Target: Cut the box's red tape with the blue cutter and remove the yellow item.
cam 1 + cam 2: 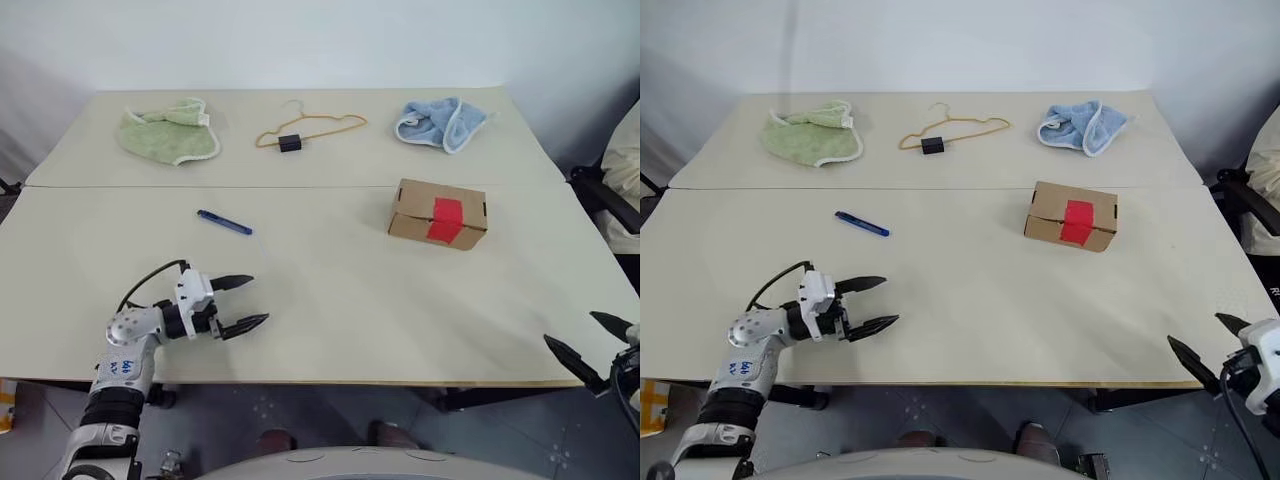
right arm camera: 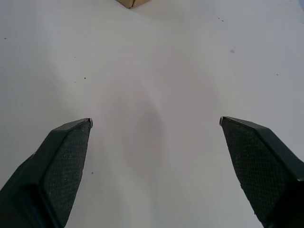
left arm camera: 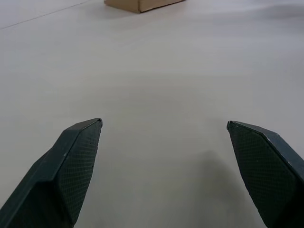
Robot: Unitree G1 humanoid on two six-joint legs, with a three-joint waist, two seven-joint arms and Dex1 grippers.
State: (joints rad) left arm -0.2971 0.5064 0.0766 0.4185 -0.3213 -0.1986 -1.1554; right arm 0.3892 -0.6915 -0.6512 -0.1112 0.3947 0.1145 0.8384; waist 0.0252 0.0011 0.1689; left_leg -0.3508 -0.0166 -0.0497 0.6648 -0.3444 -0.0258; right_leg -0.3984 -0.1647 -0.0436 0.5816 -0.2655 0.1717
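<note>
1. Left gripper [image 1: 243, 303]: two black, tapered fingers with cross-hatched pads, spread wide and empty, held over the bare near part of the table [image 1: 350, 320].
2. Right gripper [image 1: 590, 346]: same build, fingers likewise spread wide with nothing between them, at the table's near right edge.
3. Blue cutter [image 1: 224, 222]: slim, dark-blue, pen-shaped stick, lying flat beyond the left gripper and apart from it. It is judged light, stiff and somewhat smooth; a grip across the middle of the shaft is advised, since a low, thin body may roll or slip.
4. Box [image 1: 437, 213]: small brown cardboard carton, matte, square-edged, flaps closed, well to the right of the cutter. It is judged light and liable to slide when pressed, so bracing at an end wall is advised.
5. Red tape [image 1: 445, 219]: glossy bright strip laid over the top and down the near face of the box, uncut.
6. Yellow item: not seen; presumed inside the box.
7. Far row: green cloth [image 1: 168, 130], soft and crumpled; orange wire hanger [image 1: 308, 129] with a black clip; blue cloth [image 1: 440, 123], soft and bunched.
</note>
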